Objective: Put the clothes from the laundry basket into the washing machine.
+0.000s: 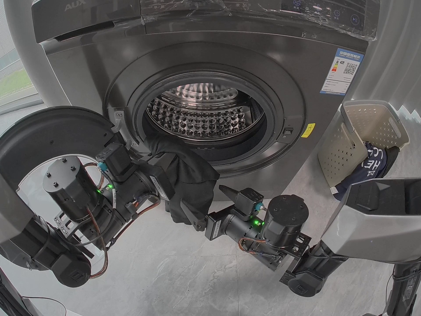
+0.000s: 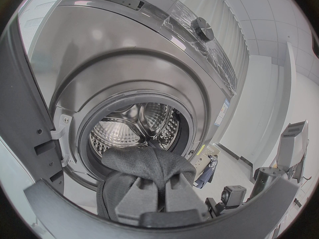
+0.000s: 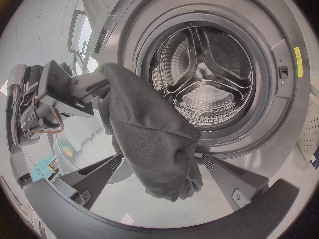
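Head view: the washing machine [image 1: 228, 53] stands with its door [image 1: 48, 132] swung open to the left. The left gripper [image 2: 161, 191] is clamped on a black garment [image 1: 188, 176], holding it at the lower left lip of the drum opening. The right gripper [image 1: 210, 205] sits just below, jaws spread wide on either side of the hanging cloth. The laundry basket [image 1: 340, 148] stands upright at the machine's right, a dark blue garment [image 1: 370, 167] in it
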Motion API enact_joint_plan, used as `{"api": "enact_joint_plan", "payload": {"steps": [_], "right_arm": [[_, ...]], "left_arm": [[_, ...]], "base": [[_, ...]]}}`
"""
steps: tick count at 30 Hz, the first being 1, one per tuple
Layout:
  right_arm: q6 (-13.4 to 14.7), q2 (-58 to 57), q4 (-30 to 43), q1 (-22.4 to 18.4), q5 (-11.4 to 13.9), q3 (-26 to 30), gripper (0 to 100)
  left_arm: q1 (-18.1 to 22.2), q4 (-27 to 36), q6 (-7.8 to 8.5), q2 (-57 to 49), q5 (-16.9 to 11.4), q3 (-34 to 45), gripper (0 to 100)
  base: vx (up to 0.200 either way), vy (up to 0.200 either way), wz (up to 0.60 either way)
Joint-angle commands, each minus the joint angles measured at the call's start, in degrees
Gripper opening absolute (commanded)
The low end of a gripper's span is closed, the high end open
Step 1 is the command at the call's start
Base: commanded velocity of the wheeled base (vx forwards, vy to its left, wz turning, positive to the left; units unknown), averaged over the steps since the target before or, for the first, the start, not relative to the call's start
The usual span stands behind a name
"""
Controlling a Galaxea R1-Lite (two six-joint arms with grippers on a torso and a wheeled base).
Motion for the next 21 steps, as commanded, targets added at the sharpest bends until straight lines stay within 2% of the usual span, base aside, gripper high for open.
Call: {"api": "enact_joint_plan", "payload": {"steps": [1,6,7,12,15,19,21], "right_arm": [[0.0,2.4,0.0,-0.3,0.1,-2.3,100],[0.0,3.6,-0.2,-1.9,0.0,-6.1,100],[0.0,3.6,-0.5,-2.0,0.0,-6.5,0],[0.2,2.7,-1.1,-2.4,0.1,-6.5,0],[0.2,0.2,-1.1,-2.2,0.1,-4.7,0],[0.3,-6.0,-1.1,-1.3,0.0,0.6,0],[0.3,-6.4,-1.1,-1.3,0.1,0.9,0]], "left_arm": [[0.0,0.0,-0.01,-0.3,0.0,-0.1,0],[0.0,0.0,-0.01,-0.3,0.0,-0.1,0],[0.0,0.0,-0.01,-0.3,0.0,-0.1,0],[0.0,0.0,-0.01,-0.2,0.0,-0.1,0],[0.1,0.0,-0.01,0.2,0.0,0.1,0],[0.5,0.0,-0.1,0.5,-0.3,0.6,0],[0.5,0.0,-0.1,0.5,-0.3,0.7,0]], "base": [[0.0,0.0,0.0],[0.0,0.0,0.0],[0.0,0.0,0.0],[0.0,0.0,0.0],[0.0,0.0,0.0],[0.0,0.0,0.0],[0.0,0.0,0.0]]}}
